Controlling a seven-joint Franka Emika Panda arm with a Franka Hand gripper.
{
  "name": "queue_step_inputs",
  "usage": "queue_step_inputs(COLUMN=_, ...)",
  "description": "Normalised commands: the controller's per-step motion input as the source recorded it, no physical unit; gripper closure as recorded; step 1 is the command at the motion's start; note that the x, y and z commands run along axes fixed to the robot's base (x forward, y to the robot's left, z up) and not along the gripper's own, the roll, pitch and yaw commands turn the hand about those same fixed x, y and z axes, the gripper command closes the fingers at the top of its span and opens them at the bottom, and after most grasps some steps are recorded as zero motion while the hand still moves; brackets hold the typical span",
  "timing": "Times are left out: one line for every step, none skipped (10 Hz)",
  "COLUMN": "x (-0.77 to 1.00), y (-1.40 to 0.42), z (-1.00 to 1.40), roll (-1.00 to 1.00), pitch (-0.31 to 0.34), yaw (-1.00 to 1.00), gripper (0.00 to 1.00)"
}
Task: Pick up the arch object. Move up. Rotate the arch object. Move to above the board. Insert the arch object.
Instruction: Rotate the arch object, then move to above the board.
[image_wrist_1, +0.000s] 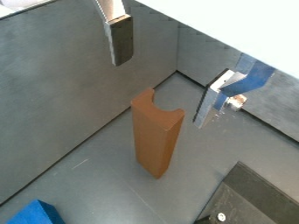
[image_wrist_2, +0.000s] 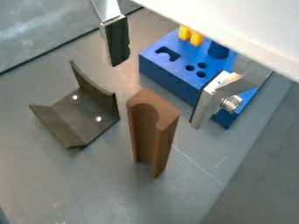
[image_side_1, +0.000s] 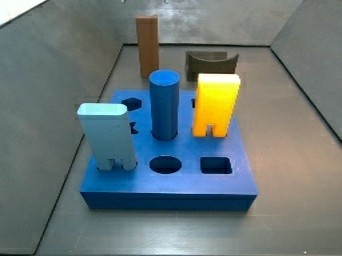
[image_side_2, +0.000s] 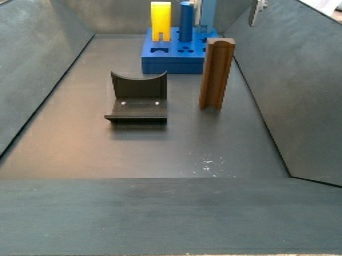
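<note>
Both wrist views: jaws wide apart, empty, gripper (image_wrist_2: 162, 74) above the upright arch object (image_wrist_2: 152, 136)

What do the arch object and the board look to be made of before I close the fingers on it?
The arch object looks like matte brown plastic, possibly printed: even colour, no grain, though its faces are too blurred to be sure. The board looks like solid blue plastic with a slight sheen and clean-cut holes. The gripper hangs open above the arch object, its fingers apparently bare metal plates with dark pads.
</note>
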Motion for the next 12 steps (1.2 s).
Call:
queue_step_inputs(x=0.01, y=0.0, z=-1.0, roll=-0.02, pitch=0.047, yaw=0.11, gripper=0.0)
queue_step_inputs(x=0.03, y=0.01, z=-1.0, roll=-0.01, pitch=0.008, yaw=0.08, gripper=0.0)
queue_step_inputs(x=0.03, y=0.0, z=-0.98, roll=0.01, pitch=-0.019, yaw=0.06, gripper=0.0)
queue_step_inputs(x=0.02, y=0.0, z=-0.82, roll=0.02, pitch=-0.037, yaw=0.05, gripper=0.0)
queue_step_inputs(x=0.02, y=0.0, z=-0.72, roll=0.03, pitch=-0.042, yaw=0.05, gripper=0.0)
queue_step_inputs(x=0.02, y=0.0, z=-0.47, roll=0.05, pitch=-0.047, yaw=0.04, gripper=0.0)
queue_step_inputs(x=0.02, y=0.0, z=-0.37, roll=0.05, pitch=-0.044, yaw=0.04, gripper=0.0)
queue_step_inputs(x=0.02, y=0.01, z=-0.18, roll=0.07, pitch=-0.041, yaw=0.03, gripper=0.0)
queue_step_inputs(x=0.0, y=0.0, z=0.0, roll=0.08, pitch=-0.039, yaw=0.03, gripper=1.0)
queue_step_inputs(x=0.07, y=-0.38, z=1.0, roll=0.29, pitch=-0.356, yaw=-0.05, gripper=1.0)
queue_step_inputs(x=0.06, y=-0.38, z=1.0, roll=0.29, pitch=-0.34, yaw=-0.04, gripper=1.0)
queue_step_inputs(x=0.03, y=-0.34, z=1.0, roll=0.27, pitch=-0.271, yaw=-0.01, gripper=1.0)
